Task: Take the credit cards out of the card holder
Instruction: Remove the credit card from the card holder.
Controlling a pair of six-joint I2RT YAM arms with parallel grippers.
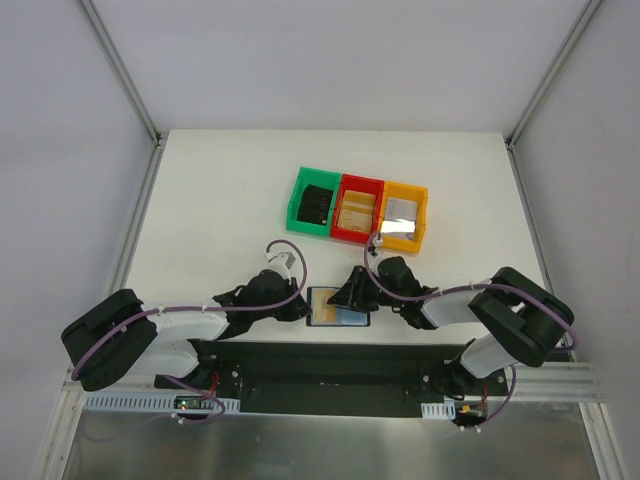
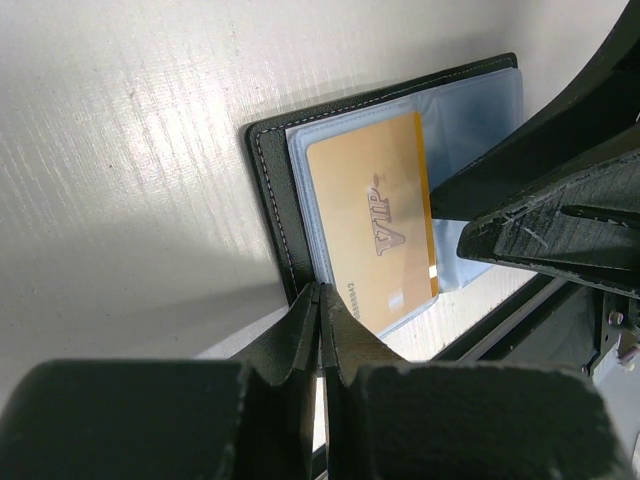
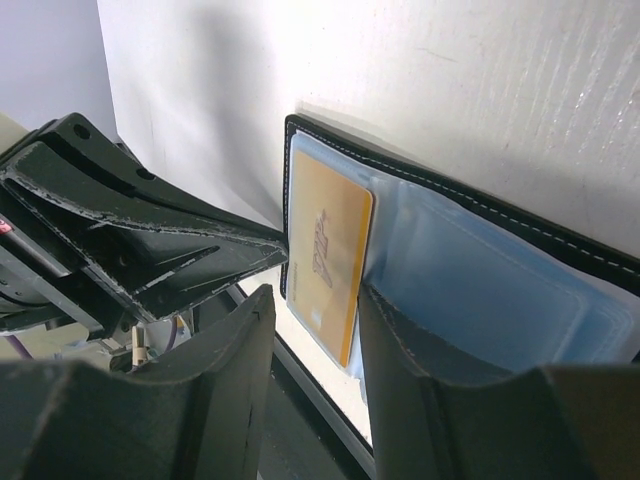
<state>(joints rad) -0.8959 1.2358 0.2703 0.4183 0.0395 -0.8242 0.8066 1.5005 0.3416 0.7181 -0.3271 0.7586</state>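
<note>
Between the two tools, close to the near edge of the desk [image 1: 220,200], the card holder [image 1: 336,308] lies opened flat with its lining up. The top view gives the layout and little more. The left tool [image 1: 300,306] meets one short end of the holder and the right tool [image 1: 358,297] hangs over the other half. Beyond both tools a green bin [image 1: 318,172], a red bin [image 1: 362,179] and a yellow bin [image 1: 406,186] stand in a row (neither wrist camera catches them). The holder's long axis runs from one tool across to the other.

The wrist views supply the detail. The left wrist shows a gold card [image 2: 368,215] lettered VIP in the clear grey-blue pocket of the half nearer the left tool. Its long axis lies crosswise to the holder's, parallel to the stitched short edge. The left tool's fingers [image 2: 298,335] are pressed together, tips partway along that black edge; whether they nip the cover I cannot tell.

From the right wrist, the right tool's fingers [image 3: 235,350] stand apart (open), and the gold card's nearer end shows in the gap between them. This view also shows the second pocket, a pale blue sleeve ahead of that tool.
</note>
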